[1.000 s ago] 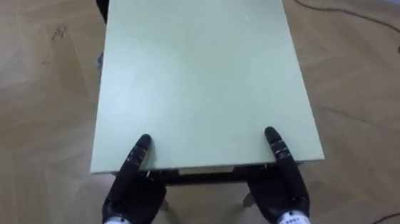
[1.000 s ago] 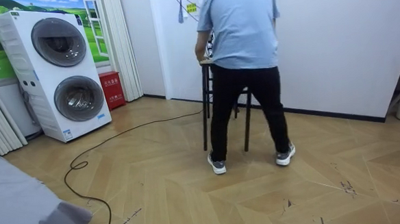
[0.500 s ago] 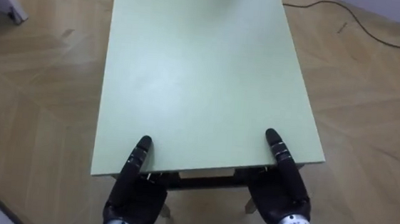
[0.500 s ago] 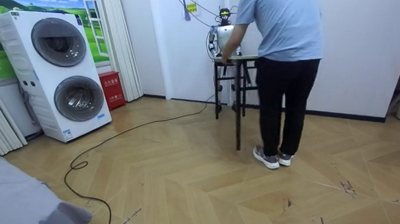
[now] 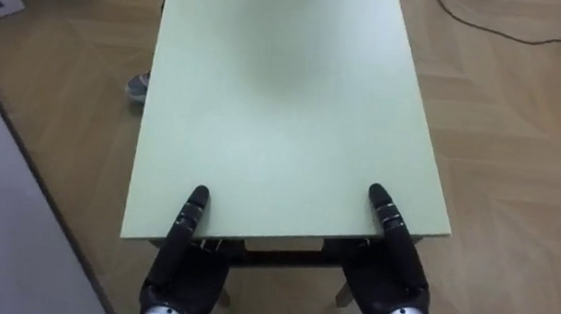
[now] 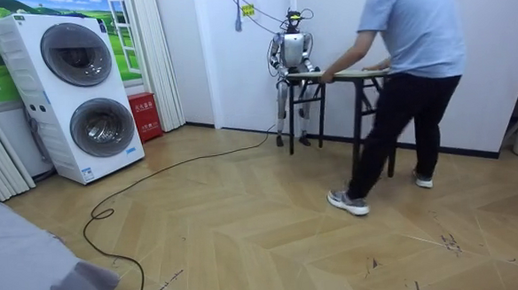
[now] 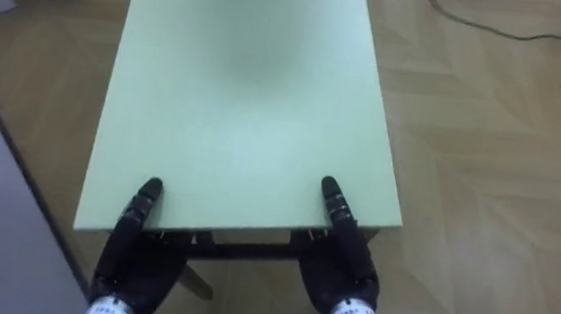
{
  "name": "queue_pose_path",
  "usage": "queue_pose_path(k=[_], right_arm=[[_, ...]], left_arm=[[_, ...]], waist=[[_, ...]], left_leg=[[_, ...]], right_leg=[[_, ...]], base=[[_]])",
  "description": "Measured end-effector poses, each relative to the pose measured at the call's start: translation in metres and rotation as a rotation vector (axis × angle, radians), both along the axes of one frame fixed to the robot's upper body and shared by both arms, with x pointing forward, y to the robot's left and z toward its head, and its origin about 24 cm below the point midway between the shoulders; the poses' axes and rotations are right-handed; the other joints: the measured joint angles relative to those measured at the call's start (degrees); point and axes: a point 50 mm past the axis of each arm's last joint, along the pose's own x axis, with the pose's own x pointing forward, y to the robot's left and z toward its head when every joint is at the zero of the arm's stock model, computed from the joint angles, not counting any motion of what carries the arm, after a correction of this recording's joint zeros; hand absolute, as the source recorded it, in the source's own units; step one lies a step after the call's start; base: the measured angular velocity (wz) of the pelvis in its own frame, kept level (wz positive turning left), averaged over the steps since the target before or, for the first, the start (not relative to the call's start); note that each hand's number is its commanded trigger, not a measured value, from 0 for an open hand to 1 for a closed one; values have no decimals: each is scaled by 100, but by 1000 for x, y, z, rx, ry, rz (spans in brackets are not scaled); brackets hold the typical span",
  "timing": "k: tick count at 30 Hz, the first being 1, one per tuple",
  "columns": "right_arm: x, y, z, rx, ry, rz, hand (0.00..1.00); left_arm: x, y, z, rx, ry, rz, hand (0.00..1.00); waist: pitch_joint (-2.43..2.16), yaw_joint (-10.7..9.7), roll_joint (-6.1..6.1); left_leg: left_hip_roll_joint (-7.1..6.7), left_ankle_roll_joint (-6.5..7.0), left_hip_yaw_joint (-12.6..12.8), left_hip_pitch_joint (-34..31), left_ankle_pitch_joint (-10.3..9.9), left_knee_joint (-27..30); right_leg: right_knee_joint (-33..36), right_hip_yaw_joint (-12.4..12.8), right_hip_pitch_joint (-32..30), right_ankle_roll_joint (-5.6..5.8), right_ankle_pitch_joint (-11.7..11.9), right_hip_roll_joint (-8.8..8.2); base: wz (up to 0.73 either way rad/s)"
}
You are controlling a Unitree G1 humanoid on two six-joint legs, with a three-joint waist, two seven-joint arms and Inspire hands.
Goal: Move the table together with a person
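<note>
"Left eye view: who has the table (image 5: 284, 107)?"
"Left hand (image 5: 183, 268) clamps its near edge, thumb on top, fingers tucked under; right hand (image 5: 388, 271) does likewise at the other corner."
"How will it carry?"
"Stiff, smooth top, likely middling weight — grip that edge near the corners, keep it level."
"Changed?"
"Person (image 6: 410, 66) has stepped toward the room view's right, taking the far end along; both grips unchanged."
</note>
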Motion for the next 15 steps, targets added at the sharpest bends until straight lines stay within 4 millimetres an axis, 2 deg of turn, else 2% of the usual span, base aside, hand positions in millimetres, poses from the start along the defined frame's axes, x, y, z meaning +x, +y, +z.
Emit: queue_pose_path(k=[2, 3, 5, 6, 7, 8, 9, 10, 11, 12, 13, 14, 15], right_arm=[[0, -1, 0, 0, -1, -5, 100], [1, -1, 0, 4, -1, -6, 100], [1, -2, 1, 13, -4, -18, 100], [1, -5, 2, 14, -6, -27, 100], [2, -7, 3, 19, -8, -36, 100], [2, -7, 3, 20, -9, -36, 100], [4, -5, 4, 19, -12, -29, 100], [4, -7, 5, 11, -10, -30, 100], [2, -8, 6, 6, -10, -31, 100], [2, -8, 6, 3, -8, -29, 100], [1, -7, 6, 4, -8, -25, 100], [1, -8, 7, 2, -10, -23, 100], [2, -8, 7, 3, -12, -25, 100]], left_arm=[[2, 1, 1, 3, -7, -3, 100], [4, 1, 2, 5, -14, -5, 100], [7, -1, 4, 4, -26, -14, 100], [9, -4, 5, 0, -32, -24, 100], [11, -8, 7, -12, -39, -31, 100], [11, -8, 7, -12, -41, -31, 100], [12, -7, 7, -13, -43, -26, 100], [12, -6, 6, -10, -39, -20, 100], [12, -7, 6, -12, -36, -23, 100], [9, -7, 5, -14, -29, -21, 100], [8, -7, 4, -17, -27, -21, 100], [8, -7, 4, -16, -28, -23, 100], [10, -7, 4, -14, -29, -28, 100]], waist=[[-3, -51, 7], [-10, -81, 23], [-16, -180, 72], [-22, -280, 131], [-17, -290, 177], [-16, -231, 193], [-15, -125, 228], [-34, -185, 331], [-58, -212, 354], [-57, -216, 353], [-61, -232, 359], [-67, -258, 376], [-68, -286, 381]], left_leg=[[-7, -22, -43, -118, 17, 82], [-4, -24, 19, -190, 25, 148], [38, 91, 533, -274, 135, 145], [102, 252, 1118, -258, 253, 13], [218, 306, 1267, -230, 306, -66], [220, 283, 1140, -231, 333, -89], [149, 202, 815, -229, 420, -200], [6, 135, 642, -230, 565, -331], [3, 150, 725, -222, 546, -330], [157, 113, 1201, -145, 264, -23], [312, 45, 1575, 46, -22, 111], [376, -6, 1662, 134, -123, 101], [415, -39, 1634, 273, -174, -100]], right_leg=[[91, -56, -15, -142, -80, 52], [97, -98, 31, -212, -121, 96], [105, -298, 140, -283, -166, 129], [175, -403, 175, -296, -184, 149], [406, -210, 50, -319, -255, 189], [483, 32, -55, -358, -366, 231], [189, 547, -290, -456, -368, 368], [66, 499, -472, -570, -171, 346], [58, 215, -471, -597, -195, 265], [47, -154, -443, -575, -169, 149], [108, -328, -414, -576, -161, 118], [122, -416, -425, -576, -161, 120], [177, -471, -460, -572, -163, 143]], base=[[98], [114], [134], [126], [98], [40], [50], [66], [83], [64], [61], [73], [66]])
